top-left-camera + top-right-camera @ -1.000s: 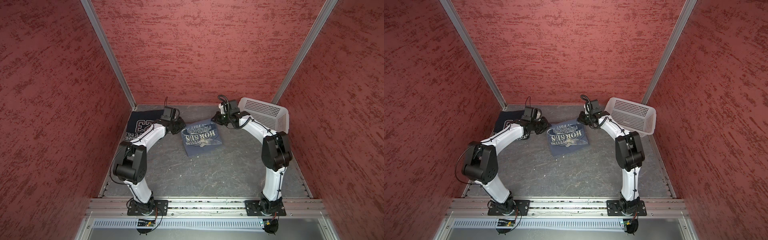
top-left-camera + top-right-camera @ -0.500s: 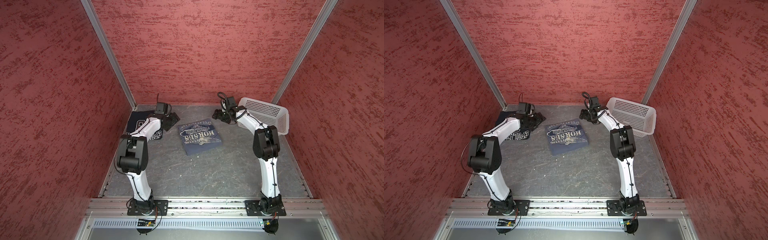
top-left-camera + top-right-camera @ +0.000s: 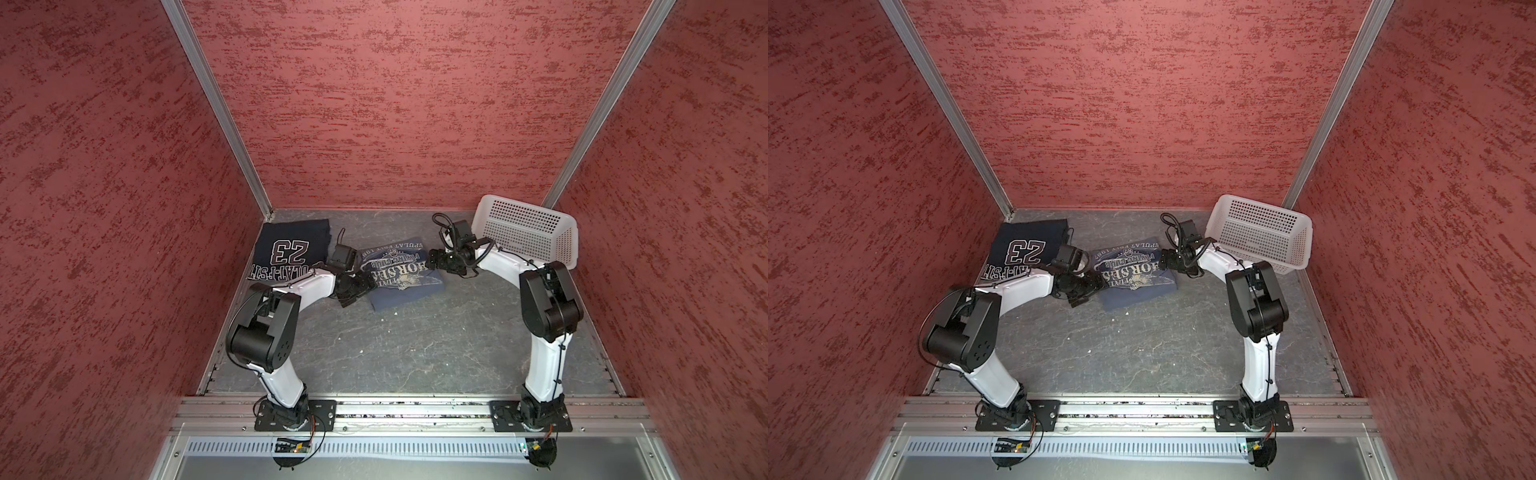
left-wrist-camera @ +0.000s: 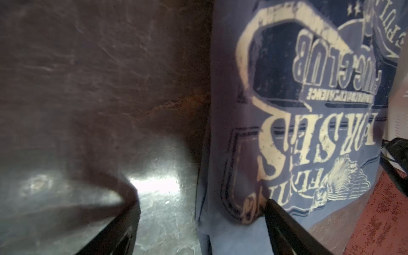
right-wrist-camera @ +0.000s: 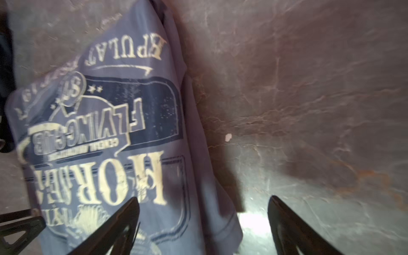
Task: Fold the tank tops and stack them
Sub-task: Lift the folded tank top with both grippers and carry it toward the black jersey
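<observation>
The left gripper (image 4: 202,223) has its jaws wide apart with nothing between them but air. In the left wrist view one finger hangs over bare table (image 3: 415,345), the other over printed cloth, so it straddles a side edge of the slate blue-grey "HORSES" tank top (image 3: 405,276). The right gripper (image 5: 203,223) mirrors it at the opposite side edge, also spread and empty. A second ago both were pinched shut at the far edge of this top. Half a second ago they had let go and drawn back toward the rear wall, and now they have come forward and down to flank the garment. The top itself has kept its place: it lies as a compact folded rectangle in the far middle of the table, print upward. The navy "23" tank top (image 3: 291,249) lies folded in the far left corner, just beside it; the left wrist hides whether the two touch. The white perforated basket (image 3: 528,228) leans in the far right corner, apart from both. My reading is that the last fold is released and holding. The spread jaws at both sides suggest either one more fold or a two-handed lift onto the navy top; the stacking is not yet done.
</observation>
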You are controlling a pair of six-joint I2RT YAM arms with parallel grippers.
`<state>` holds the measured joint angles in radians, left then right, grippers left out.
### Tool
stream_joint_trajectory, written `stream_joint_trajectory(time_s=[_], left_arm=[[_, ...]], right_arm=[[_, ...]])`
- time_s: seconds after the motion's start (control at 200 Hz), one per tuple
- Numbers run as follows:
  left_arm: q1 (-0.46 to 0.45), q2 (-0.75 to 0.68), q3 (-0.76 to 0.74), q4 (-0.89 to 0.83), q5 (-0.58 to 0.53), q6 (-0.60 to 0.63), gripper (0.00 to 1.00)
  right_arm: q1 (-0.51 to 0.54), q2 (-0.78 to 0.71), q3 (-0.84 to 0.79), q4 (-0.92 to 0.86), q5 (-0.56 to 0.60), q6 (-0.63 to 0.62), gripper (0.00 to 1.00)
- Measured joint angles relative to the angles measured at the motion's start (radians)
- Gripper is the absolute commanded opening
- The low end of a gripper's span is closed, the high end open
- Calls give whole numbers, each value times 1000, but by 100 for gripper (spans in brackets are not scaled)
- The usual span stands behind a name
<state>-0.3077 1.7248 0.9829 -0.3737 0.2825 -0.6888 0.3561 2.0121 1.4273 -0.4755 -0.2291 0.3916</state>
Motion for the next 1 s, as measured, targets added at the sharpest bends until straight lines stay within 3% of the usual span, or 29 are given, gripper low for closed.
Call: stream_joint_trajectory(time_s=[0.19,0.306,0.686,0.862,0.997], left_arm=[[-3,63,39,83,50,-11,76],[-3,106,69,116,72,-11,63],[28,174,143,92,112,14,14],[78,158,287,-42,71,78,11],[138,95,430,-182,14,150,11]], right_arm=[[29,43,0,12,-2,0,87],[48,50,5,26,-8,-3,81],[84,66,14,42,-82,28,31],[121,66,101,45,-100,60,19],[161,69,211,65,-108,101,17]])
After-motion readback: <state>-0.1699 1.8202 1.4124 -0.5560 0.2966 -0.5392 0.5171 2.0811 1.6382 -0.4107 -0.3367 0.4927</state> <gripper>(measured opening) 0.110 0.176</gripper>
